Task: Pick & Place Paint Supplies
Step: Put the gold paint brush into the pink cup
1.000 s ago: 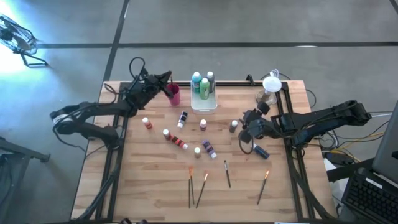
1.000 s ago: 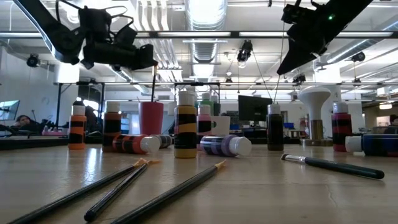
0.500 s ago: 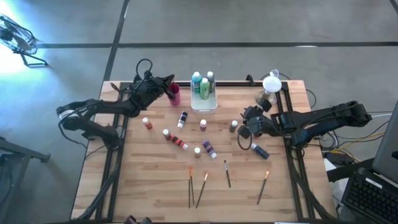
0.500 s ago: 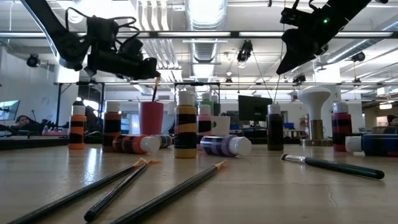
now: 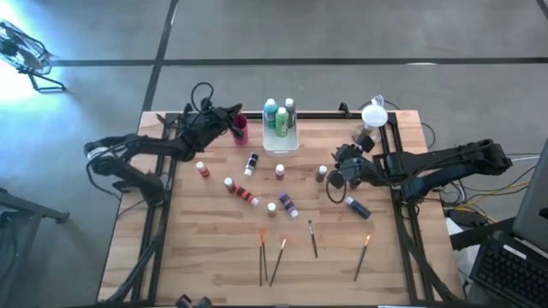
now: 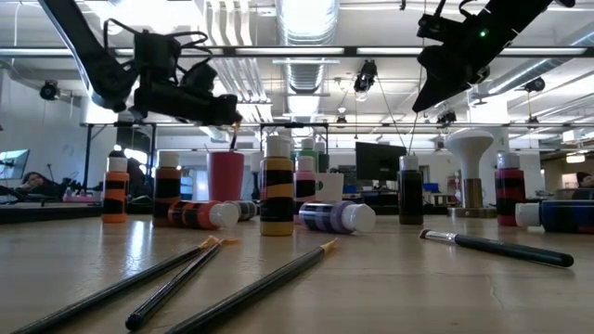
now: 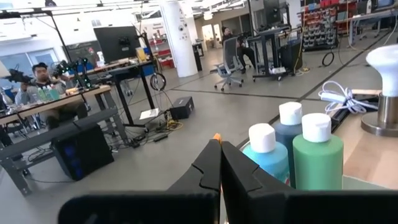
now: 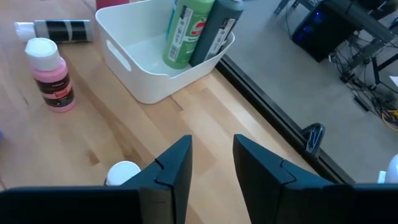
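My left gripper (image 5: 233, 114) is at the far left of the table, just over the magenta cup (image 5: 241, 130), shut on a thin paintbrush (image 6: 231, 136). My right gripper (image 5: 336, 182) hangs open above the table's right half, over a white-capped bottle (image 8: 123, 173), touching nothing. Small paint bottles stand or lie mid-table, among them a red one (image 5: 203, 169), a pink one (image 5: 280, 172) and a purple one (image 5: 288, 204) on its side. Several more brushes (image 5: 278, 257) lie flat near the front edge. My left gripper pinches the paintbrush between its two fingertips (image 7: 211, 163), near the brush's upper end; the orange end (image 7: 216, 136) pokes out just above them. The fingers come level from the table's left, across the brush. It hangs nearly upright, its lower end inside the cup.
A white tray (image 5: 281, 145) at the far middle holds green and teal bottles (image 5: 276, 115). A white mushroom-shaped object (image 5: 372, 115) stands at the far right corner. A dark blue bottle (image 5: 358, 206) lies by the right edge.
My left gripper has come down and a little toward the table's right, closer over the magenta cup, with the brush still pinched. The brush has gone from upright to slightly tilted.
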You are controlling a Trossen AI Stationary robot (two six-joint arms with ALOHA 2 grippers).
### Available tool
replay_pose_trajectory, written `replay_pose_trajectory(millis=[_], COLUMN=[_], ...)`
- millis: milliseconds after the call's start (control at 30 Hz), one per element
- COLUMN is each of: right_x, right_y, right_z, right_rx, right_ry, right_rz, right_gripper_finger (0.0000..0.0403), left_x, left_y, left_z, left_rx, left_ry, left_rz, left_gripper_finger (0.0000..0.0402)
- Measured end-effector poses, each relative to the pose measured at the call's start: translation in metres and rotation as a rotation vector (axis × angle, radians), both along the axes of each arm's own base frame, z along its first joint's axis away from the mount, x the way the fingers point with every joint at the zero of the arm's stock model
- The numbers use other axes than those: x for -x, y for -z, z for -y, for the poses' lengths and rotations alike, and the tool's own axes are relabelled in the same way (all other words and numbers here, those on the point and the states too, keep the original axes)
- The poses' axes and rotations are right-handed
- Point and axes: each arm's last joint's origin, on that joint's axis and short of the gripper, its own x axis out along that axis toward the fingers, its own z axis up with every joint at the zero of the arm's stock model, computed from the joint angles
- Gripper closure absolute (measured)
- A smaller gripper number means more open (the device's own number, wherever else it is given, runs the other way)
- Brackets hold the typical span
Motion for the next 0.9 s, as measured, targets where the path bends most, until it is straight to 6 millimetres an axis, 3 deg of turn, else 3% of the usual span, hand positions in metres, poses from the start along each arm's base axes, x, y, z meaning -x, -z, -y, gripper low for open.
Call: replay_pose_trajectory(millis=[400, 900], right_x=[0.000, 0.000], right_y=[0.000, 0.000], right_z=[0.000, 0.000], right_rx=[0.000, 0.001], right_ry=[-0.002, -0.003], right_rz=[0.004, 0.003], right_gripper_finger=[0.0257, 0.0291], left_x=[-0.003, -0.005], left_y=[0.011, 0.021], left_z=[-0.003, -0.004], left_rx=[0.026, 0.068], left_ry=[-0.001, 0.000], left_rz=[-0.037, -0.106], left_gripper_finger=[0.0401, 0.0401])
